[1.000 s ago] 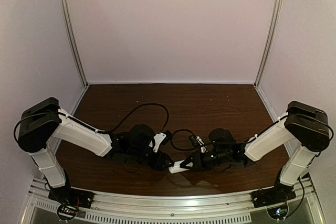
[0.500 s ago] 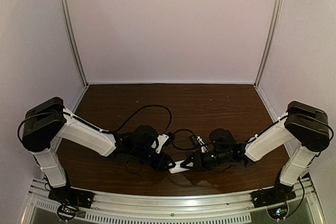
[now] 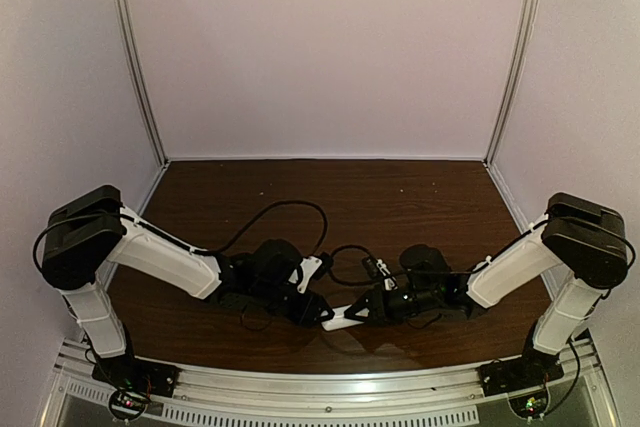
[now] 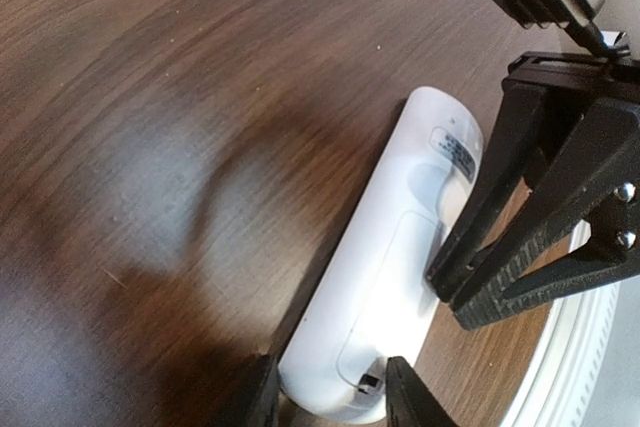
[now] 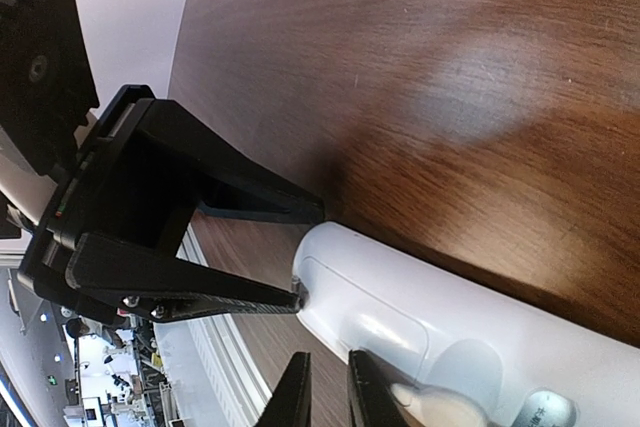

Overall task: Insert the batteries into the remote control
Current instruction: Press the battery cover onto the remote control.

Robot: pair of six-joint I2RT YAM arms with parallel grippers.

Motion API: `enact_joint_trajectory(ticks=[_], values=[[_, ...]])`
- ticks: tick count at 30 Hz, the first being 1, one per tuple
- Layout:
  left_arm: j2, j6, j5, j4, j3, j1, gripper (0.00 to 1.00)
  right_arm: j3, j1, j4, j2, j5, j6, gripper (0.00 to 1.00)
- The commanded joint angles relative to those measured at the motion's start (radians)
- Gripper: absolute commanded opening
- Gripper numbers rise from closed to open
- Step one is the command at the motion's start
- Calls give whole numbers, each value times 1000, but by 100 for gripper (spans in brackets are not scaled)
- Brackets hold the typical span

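The remote control (image 3: 342, 319) (image 4: 400, 247) (image 5: 470, 317) lies back side up on the wooden table near the front edge, with its battery cover (image 4: 395, 327) in place. My left gripper (image 3: 322, 313) (image 4: 330, 397) is open, its jaws partly apart at the remote's end. One of its fingertips (image 5: 296, 297) touches the cover's latch. My right gripper (image 3: 362, 313) (image 5: 328, 392) is slightly open, with its tips (image 4: 452, 287) resting against the remote's long edge and nothing between them. The batteries are out of view.
Black cables (image 3: 290, 209) loop over the table behind the arms. The metal front rail (image 3: 320, 392) (image 4: 590, 347) runs close beside the remote. White walls with metal corner posts (image 3: 135, 57) enclose the table.
The left arm has shifted slightly right toward the remote's end, and its jaws have narrowed there. The right arm and the remote have stayed put.
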Motion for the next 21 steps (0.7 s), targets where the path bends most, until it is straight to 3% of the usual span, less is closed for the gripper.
enact_joint_trajectory(ticks=[1, 13, 21], values=[[20, -12, -19, -58, -17, -3, 37, -32, -18, -90, 24, 82, -3, 14], [13, -31, -9, -38, -59, -2, 29, -27, -19, -89, 36, 82, -3, 14], [3, -8, -12, -34, -68, -2, 30, -27, -19, -98, 30, 86, -4, 14]])
